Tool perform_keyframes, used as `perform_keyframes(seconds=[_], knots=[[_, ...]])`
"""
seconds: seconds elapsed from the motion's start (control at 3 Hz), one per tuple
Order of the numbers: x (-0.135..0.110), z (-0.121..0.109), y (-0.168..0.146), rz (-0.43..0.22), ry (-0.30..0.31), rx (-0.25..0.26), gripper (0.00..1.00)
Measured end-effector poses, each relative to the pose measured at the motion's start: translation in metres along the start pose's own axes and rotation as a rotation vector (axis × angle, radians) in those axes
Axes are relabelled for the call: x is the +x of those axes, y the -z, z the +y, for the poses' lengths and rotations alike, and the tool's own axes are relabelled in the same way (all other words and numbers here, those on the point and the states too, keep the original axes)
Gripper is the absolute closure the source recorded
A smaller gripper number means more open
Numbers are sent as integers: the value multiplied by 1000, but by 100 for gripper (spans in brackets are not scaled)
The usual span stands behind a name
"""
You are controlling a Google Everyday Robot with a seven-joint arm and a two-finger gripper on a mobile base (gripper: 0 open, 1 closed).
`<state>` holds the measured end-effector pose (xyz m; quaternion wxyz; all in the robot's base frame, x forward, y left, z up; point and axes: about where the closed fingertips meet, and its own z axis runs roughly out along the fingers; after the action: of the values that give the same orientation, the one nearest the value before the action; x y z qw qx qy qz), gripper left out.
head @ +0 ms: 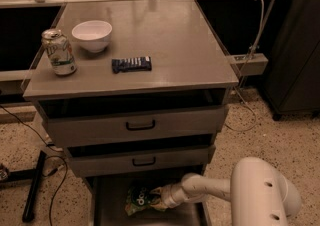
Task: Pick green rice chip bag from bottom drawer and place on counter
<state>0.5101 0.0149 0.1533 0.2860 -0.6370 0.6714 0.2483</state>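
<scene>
The green rice chip bag (139, 198) lies crinkled on the floor of the open bottom drawer (107, 205), just under the middle drawer. My gripper (157, 197) reaches in from the right on a white arm (210, 190) and sits at the bag's right edge, touching it. The counter (170, 45) is the grey top of the cabinet above.
On the counter stand a soda can (59, 52), a white bowl (92, 35) and a flat dark blue bar (131, 64). Two upper drawers with black handles (140, 126) overhang the bottom drawer. A black stand leg (34, 185) and cables lie on the speckled floor at left.
</scene>
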Motion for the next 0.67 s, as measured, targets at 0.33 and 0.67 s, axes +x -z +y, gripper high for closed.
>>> perform_keyframes(seconds=[0.33,0.67], knots=[[-7,8,30,-28,0,-6,100],[-22,18,88,-60,33,14,100]])
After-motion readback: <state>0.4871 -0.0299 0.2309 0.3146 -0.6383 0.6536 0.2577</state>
